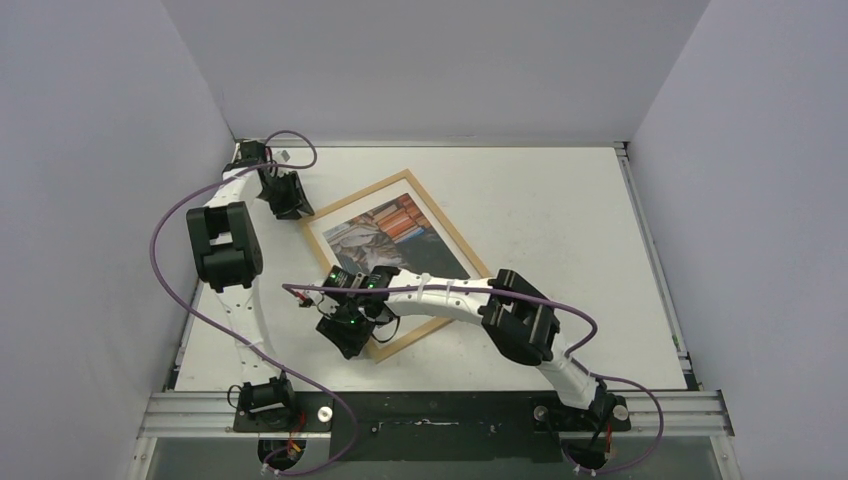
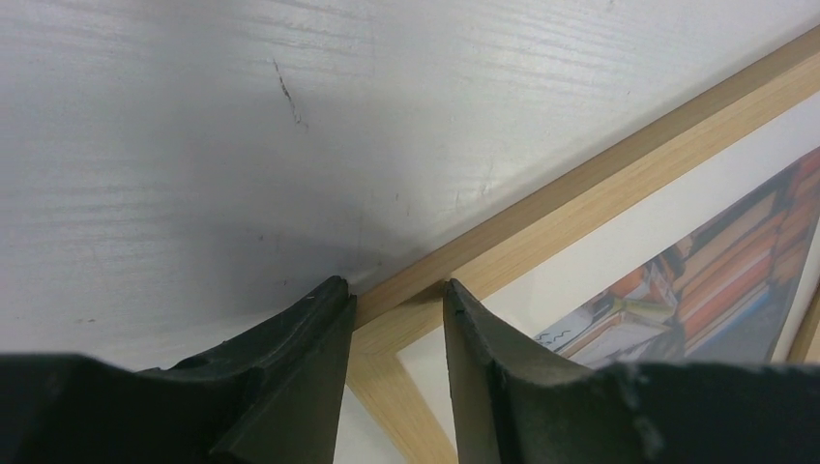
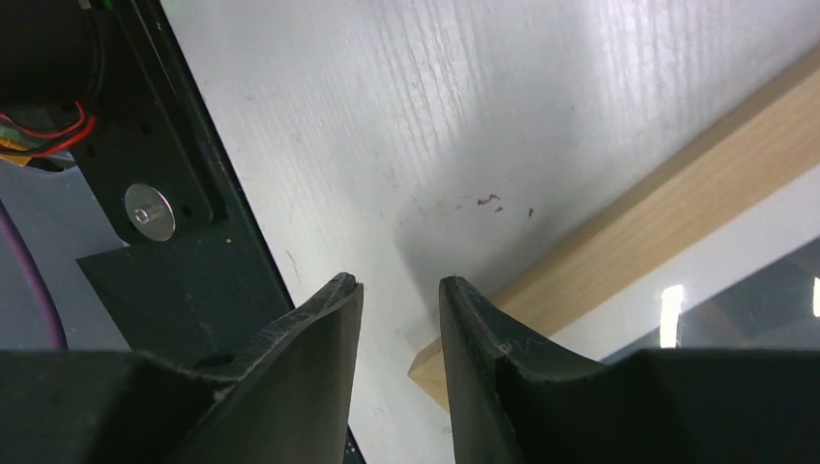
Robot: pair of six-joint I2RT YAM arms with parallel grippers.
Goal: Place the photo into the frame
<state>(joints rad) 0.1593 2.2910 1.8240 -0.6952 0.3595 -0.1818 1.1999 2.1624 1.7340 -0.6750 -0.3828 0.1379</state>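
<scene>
Pale wood outlines the thin rectangular picture frame (image 1: 448, 222), lying aslant mid-picture on the white table (image 1: 560, 210) in the top view. The glossy cat-and-books photo (image 1: 385, 225) lies inside its rails. The left gripper (image 1: 288, 200) sits at the frame's upper-left corner and the right gripper (image 1: 348, 335) at its lower one. From the left wrist, the black jaws stand narrowly spread astride that corner, pinching nothing I can see. From the right wrist, the jaws are likewise slightly apart and empty, with the frame's corner just beside one finger. Seating looks like the step in hand: press both corners gently and evenly, keeping fingertips off the gloss.
</scene>
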